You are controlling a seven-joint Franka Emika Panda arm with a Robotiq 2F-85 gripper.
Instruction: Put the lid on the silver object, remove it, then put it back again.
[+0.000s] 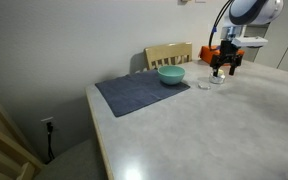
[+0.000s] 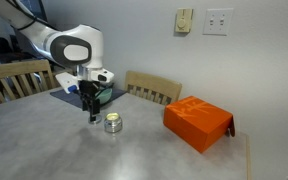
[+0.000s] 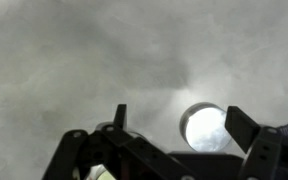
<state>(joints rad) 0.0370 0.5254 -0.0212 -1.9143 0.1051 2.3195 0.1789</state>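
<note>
gripper (image 2: 92, 115) was positioned low over the table (image 2: 134, 155), jaws wide apart and gripping nothing. the silver object (image 2: 113, 124) stood on the table just beside it, off-centre between the fingers (image 3: 242, 126) in wrist view. the lid's position could not be determined.

No readable text anywhere (frames too small); none.

Exterior views sharing table (image 1: 204, 130); wrist downward.
</note>
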